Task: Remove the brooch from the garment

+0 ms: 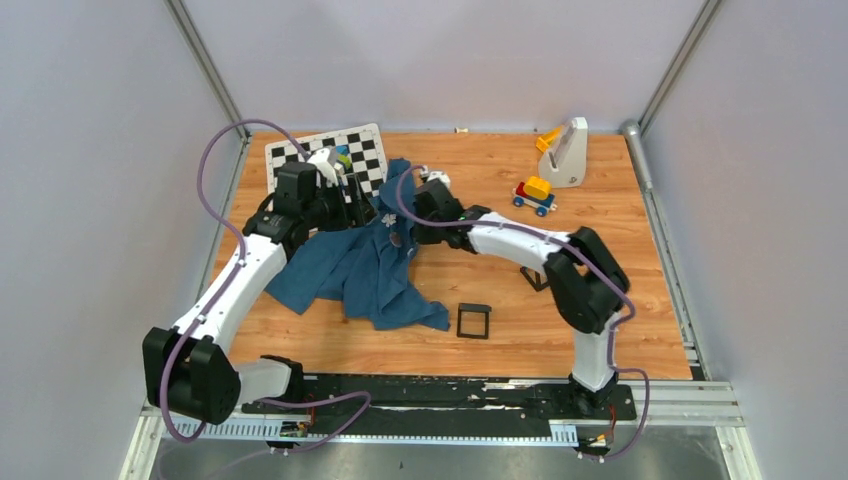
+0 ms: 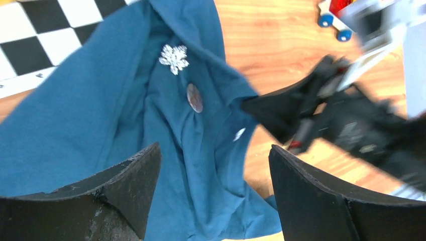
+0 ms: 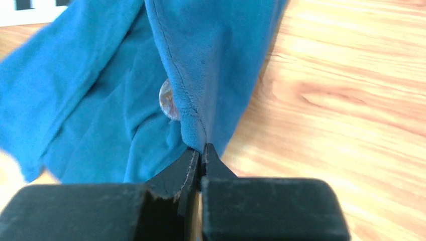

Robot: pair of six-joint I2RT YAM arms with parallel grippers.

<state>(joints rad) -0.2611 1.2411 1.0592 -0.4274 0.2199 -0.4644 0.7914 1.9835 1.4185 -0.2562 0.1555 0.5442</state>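
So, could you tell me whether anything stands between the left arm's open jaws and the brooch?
Nothing visible blocks it. In the left wrist view the brooch lies exposed on the garment ahead of the open left jaws, with only bare cloth and a round disc between. The right jaws pinch the garment's hem off to the side.

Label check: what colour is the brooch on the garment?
The brooch is silvery white, snowflake-shaped, on the teal garment; left wrist view shows it best.

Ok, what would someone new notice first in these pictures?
The teal garment sprawled left of centre on the table. A silvery snowflake brooch sits on it, and the right gripper is shut on its edge while the left gripper hovers open above.
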